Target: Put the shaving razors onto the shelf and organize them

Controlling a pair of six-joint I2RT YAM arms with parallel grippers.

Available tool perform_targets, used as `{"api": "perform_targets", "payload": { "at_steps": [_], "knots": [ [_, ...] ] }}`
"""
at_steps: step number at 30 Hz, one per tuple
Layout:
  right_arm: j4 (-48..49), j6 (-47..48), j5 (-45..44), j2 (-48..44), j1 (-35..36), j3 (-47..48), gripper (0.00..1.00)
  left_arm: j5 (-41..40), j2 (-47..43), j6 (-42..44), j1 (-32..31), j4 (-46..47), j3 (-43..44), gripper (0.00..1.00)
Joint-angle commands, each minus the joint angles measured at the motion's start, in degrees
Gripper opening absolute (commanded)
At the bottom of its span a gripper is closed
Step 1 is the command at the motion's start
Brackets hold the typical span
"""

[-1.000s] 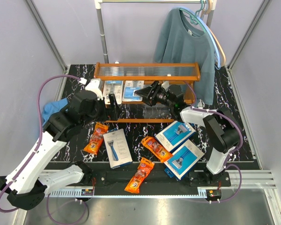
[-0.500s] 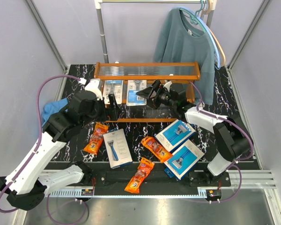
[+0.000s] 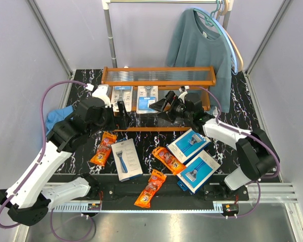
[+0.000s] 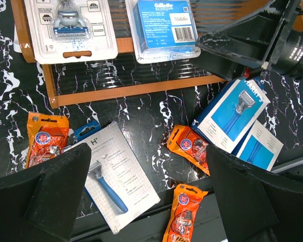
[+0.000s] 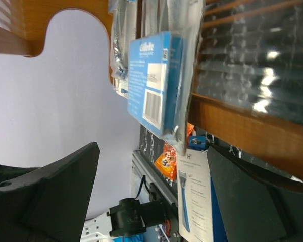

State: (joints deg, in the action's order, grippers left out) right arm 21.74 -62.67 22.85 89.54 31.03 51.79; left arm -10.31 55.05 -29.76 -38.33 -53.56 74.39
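Right gripper (image 3: 159, 106), spread and empty, is facing the blister card (image 3: 145, 97) just ahead; backing straight out is looking safest

I'm watching pale grey walls (image 3: 20, 75) enclosing a black marbled table (image 3: 252, 101), a teal sweater (image 3: 199, 45) hanging from the metal rail (image 3: 110, 35) behind.

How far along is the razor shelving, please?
Done: two grey-blue blister cards lie on the orange-brown wire shelf. In hand: nothing; left gripper and right gripper show open jaws. Left: three orange bags and three flat blue-grey boxes on the black marble table.
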Motion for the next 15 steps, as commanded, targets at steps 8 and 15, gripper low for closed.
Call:
{"api": "perform_targets", "payload": {
  "at_steps": [8, 15],
  "knots": [
    [-5.8, 4.2, -4.0, -5.5, 0.7, -0.4, 1.0, 1.5, 0.9, 1.0, 0.2, 1.9, -0.2, 0.99],
    [-7.5, 4.6, -4.2, -8.8, 1.9, -2.2, 1.0, 2.5, 0.9, 1.2, 0.2, 2.0, -1.0, 0.99]
  ]
}}
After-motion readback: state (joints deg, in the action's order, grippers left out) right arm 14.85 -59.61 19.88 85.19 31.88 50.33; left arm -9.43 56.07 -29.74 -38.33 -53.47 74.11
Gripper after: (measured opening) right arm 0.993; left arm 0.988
